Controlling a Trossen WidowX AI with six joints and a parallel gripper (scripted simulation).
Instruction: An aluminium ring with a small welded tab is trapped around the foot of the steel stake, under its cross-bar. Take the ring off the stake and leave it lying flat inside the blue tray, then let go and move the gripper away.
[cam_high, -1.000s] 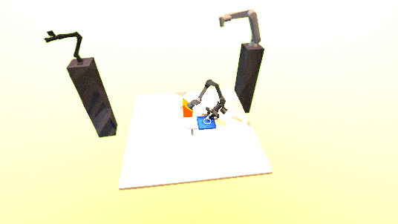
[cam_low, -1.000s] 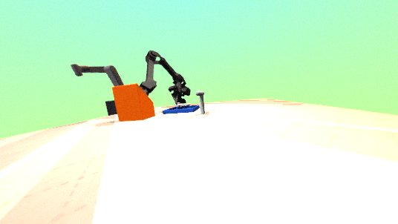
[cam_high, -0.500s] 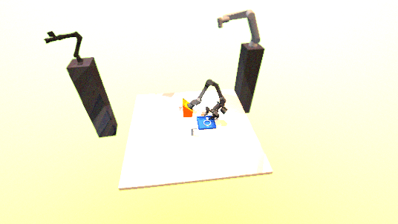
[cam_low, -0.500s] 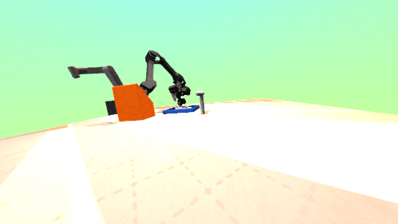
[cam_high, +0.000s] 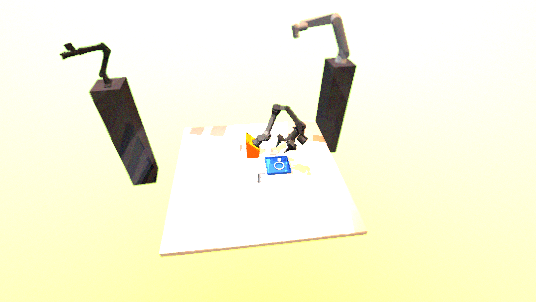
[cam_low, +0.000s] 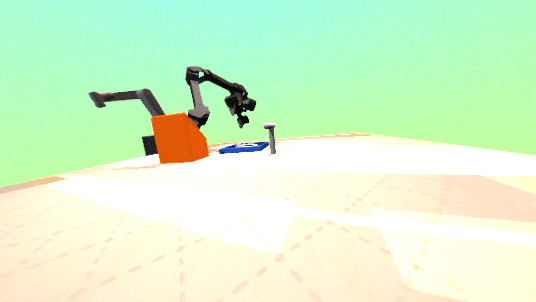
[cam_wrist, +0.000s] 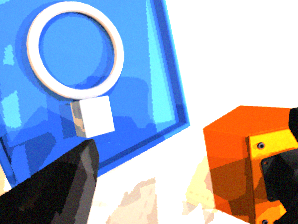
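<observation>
There were three arms in the top view, two of them on tall dark pedestals (cam_high: 112, 115) (cam_high: 336, 100). The table (cam_high: 260, 210) (cam_low: 350, 165) carried one orange block (cam_high: 252, 150) (cam_low: 172, 139) (cam_wrist: 227, 155), one tray (cam_high: 270, 171) (cam_low: 230, 150) (cam_wrist: 172, 75), one ring (cam_high: 274, 167) (cam_low: 255, 145) (cam_wrist: 33, 50) and one stake (cam_high: 259, 178) (cam_low: 272, 140).

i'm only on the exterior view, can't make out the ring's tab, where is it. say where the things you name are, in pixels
Observer: The wrist view shows it: the white tab (cam_wrist: 97, 116) joins the outside of the ring (cam_high: 274, 167) (cam_wrist: 33, 47), inside the blue tray (cam_high: 270, 172) (cam_low: 230, 150) (cam_wrist: 181, 107).
Operator: ok and is anything between the tab and the tray wall nearest it, touching or not
Observer: Not touching; the wrist view shows a strip of blue tray floor between them.
Operator: is the pincer over the ring or off to the side
Observer: In the top view the open pincer (cam_high: 286, 143) (cam_low: 242, 122) appears beyond the tray's edge, on the side away from the stake (cam_high: 259, 178) (cam_low: 272, 141).
</observation>
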